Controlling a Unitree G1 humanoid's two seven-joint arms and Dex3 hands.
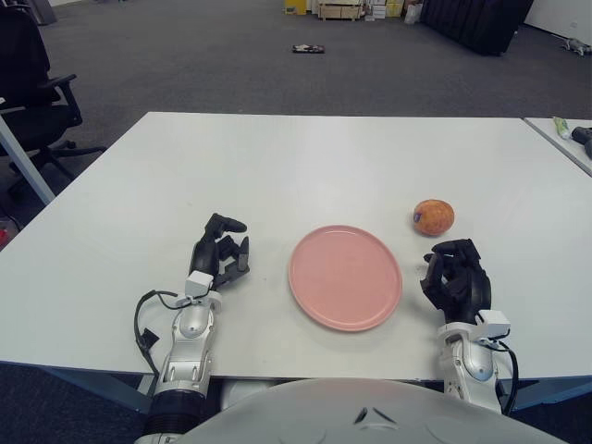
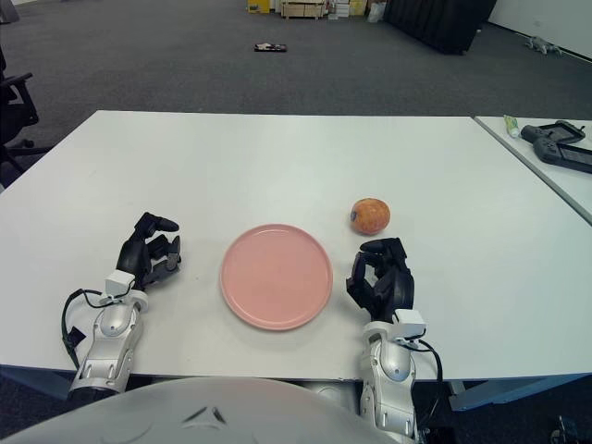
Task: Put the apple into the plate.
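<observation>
An orange-red apple (image 1: 433, 217) lies on the white table (image 1: 305, 166), just right of and behind a pink plate (image 1: 345, 277), which holds nothing. My right hand (image 1: 456, 277) hovers just above the table right of the plate, a short way in front of the apple, with fingers curled and holding nothing. My left hand (image 1: 220, 252) rests on the table left of the plate, fingers loosely curled and empty.
A black office chair (image 1: 32, 88) stands at the far left beside the table. A second table (image 1: 569, 139) at the right carries a tube and a dark device (image 2: 560, 148). Grey carpet floor lies beyond.
</observation>
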